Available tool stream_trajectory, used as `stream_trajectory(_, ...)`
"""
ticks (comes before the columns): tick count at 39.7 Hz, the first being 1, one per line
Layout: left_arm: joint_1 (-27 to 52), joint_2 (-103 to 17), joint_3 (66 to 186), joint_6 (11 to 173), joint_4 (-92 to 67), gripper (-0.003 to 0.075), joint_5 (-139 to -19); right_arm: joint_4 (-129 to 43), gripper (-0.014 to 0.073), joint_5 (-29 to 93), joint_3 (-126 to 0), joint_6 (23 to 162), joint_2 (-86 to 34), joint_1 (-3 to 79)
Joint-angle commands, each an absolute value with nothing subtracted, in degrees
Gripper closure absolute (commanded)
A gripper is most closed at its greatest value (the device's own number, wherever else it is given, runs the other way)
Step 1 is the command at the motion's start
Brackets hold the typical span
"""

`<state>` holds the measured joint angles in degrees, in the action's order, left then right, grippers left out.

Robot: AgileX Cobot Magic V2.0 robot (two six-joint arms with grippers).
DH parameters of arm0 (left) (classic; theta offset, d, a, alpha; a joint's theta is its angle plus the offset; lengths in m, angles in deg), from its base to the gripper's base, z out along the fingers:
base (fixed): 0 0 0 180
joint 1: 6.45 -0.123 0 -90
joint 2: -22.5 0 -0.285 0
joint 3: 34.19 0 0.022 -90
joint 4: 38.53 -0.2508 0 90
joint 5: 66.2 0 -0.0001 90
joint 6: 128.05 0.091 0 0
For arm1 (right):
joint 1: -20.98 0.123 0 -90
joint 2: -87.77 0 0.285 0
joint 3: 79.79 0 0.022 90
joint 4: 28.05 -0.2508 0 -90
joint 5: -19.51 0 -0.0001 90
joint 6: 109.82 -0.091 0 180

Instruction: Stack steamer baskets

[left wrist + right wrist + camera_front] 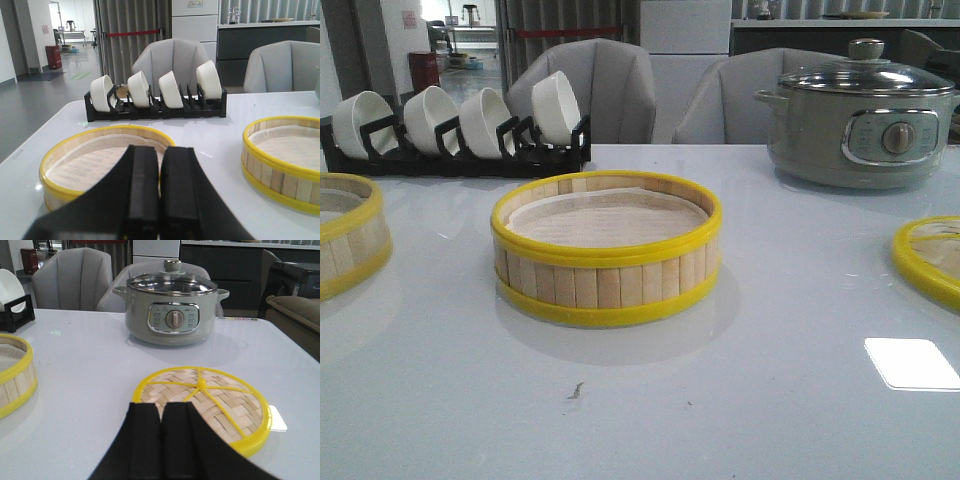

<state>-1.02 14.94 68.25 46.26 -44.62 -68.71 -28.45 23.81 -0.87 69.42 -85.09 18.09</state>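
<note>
— White tabletop (640,420), glossy, with grey chairs (605,90) behind it. What does the front view give you?

— One steamer basket (607,247) stands upright in the middle of it, white liner inside. Take that as the landmark. A second steamer basket (348,232) sits well apart to its left, cut by the frame edge. A yellow-rimmed woven lid (930,258) lies well apart to its right, also cut off. Behind the central basket and to the left is a black rack (455,155) holding four white bowls (556,107); behind and to the right is the grey-green pot (860,125) with its glass lid on. No arm shows in this view.

— And the left wrist view?

— The left gripper (160,200) fills the foreground, its two black fingers (142,190) pressed together with nothing between them. Just past them sits the left-hand basket (75,160). The central basket (285,160) is beside it, apart, not touching. The bowl rack (155,107) stands beyond both.

— Right wrist view?

— The right gripper (161,445) is likewise clenched, fingers (145,440) meeting, empty. Right beyond it the flat woven lid (210,400) lies on the table, yellow spokes meeting at a small knob. The pot (171,310) is farther on. An edge of the central basket (15,372) shows at the side, well apart from the lid.
</note>
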Motion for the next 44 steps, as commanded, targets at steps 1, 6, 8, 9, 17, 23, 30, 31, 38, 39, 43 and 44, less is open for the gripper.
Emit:
stream_trajectory(1,-1.15,15.66,68.15,45.82,-44.63,0.0634,-64.09,-28.05,0.0566,19.08,-1.72,69.75,-86.23,18.16)
stream_trajectory(6,-1.02,15.66,68.15,45.82,-44.63,0.0634,-64.09,-28.05,0.0566,19.08,-1.72,69.75,-86.23,18.16)
stream_trajectory(8,-1.02,15.66,68.26,45.82,-44.48,0.0634,-63.98,-28.05,0.0566,19.08,-1.72,69.75,-86.23,18.16)
stream_trajectory(9,-1.02,15.66,68.27,45.82,-42.64,0.0634,-63.43,-28.05,0.0566,19.08,-1.72,69.75,-86.23,18.16)
stream_trajectory(17,-0.35,13.52,71.7,45.82,-37.48,0.0634,-61.64,-28.05,0.0566,19.08,-1.72,69.75,-86.23,18.16)
stream_trajectory(23,-0.11,3.88,82.44,45.92,-37.77,0.0634,-66.58,-28.05,0.0566,19.08,-1.72,69.75,-86.23,18.16)
stream_trajectory(30,-0.07,-15.71,103.65,45.92,-40.7,0.0634,-80.38,-28.05,0.0566,19.08,-1.72,69.75,-86.23,18.16)
stream_trajectory(31,-0.07,-18.82,107.4,46.06,-41.12,0.0634,-83.35,-28.05,0.0566,19.08,-1.72,69.75,-86.23,18.16)
stream_trajectory(38,-0.07,-35.57,129.02,48.36,-41.58,0.0634,-102.32,-28.05,0.0566,19.08,-1.72,69.75,-86.23,18.16)
stream_trajectory(39,-0.07,-37.0,131.35,48.51,-41.58,0.0634,-104.06,-28.05,0.0566,19.08,-1.72,69.75,-86.23,18.16)
stream_trajectory(43,-0.07,-42.06,136.76,49.29,-41.15,0.0634,-110.57,-28.05,0.0566,19.08,-1.72,69.75,-86.23,18.16)
stream_trajectory(44,-0.07,-42.96,137.21,49.29,-41.01,0.0634,-111.6,-28.05,0.0566,19.08,-1.72,69.75,-86.23,18.16)
